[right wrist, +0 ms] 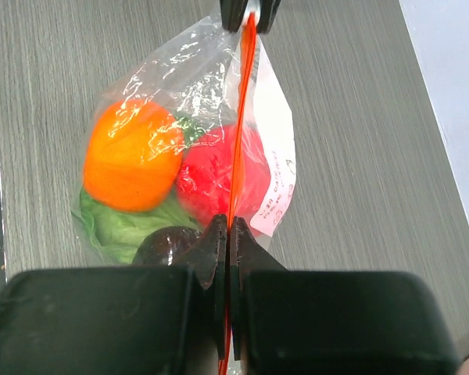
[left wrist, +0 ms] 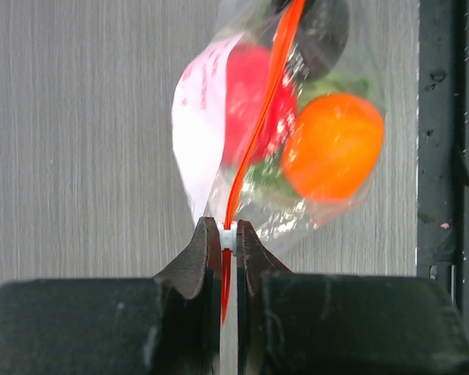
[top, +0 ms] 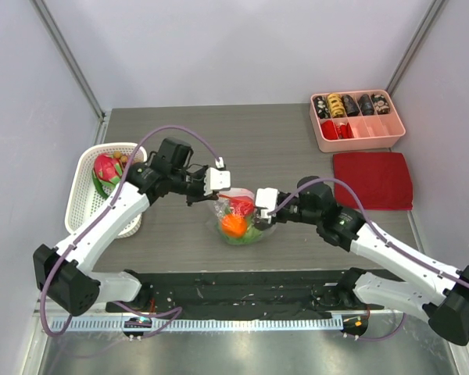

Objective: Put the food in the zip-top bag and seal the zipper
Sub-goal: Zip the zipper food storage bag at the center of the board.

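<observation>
The bag lies at mid-table, containing the lettuce, orange fruit and red fruit. The left gripper and right gripper each clamp one end of the zipper. This stretches it straight, presumably to align the tracks for sealing.

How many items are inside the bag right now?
4: an orange fruit, a red fruit touching it, lettuce beside the orange one, and a dark round piece by the right end effector. More may be hidden underneath.
</observation>
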`<state>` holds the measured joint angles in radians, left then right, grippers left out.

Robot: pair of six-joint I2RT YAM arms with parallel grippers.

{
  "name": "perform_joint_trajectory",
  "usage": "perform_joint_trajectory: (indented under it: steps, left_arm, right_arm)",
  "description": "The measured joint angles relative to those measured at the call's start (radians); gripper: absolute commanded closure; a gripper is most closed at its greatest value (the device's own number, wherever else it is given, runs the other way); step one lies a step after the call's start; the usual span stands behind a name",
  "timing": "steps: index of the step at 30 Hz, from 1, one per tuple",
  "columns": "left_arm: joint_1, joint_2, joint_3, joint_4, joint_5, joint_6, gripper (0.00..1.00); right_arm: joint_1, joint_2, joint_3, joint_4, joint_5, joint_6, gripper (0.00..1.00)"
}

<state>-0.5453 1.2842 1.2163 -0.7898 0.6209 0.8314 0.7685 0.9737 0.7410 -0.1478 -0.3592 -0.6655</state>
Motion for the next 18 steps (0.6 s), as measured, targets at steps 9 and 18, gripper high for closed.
perform_joint_trajectory:
  steps: [9,18]
  left_arm:
    - [0.089,-0.025,-0.004,-0.057,0.002,0.050,0.91]
    - [0.163,-0.037,-0.011,-0.059,-0.039,0.037,0.19]
  right_arm:
    - [0.000,-0.022,-0.006,-0.014,0.010,-0.027,0.99]
    - [-0.035,0.026,0.003,0.013,0.028,-0.055,0.99]
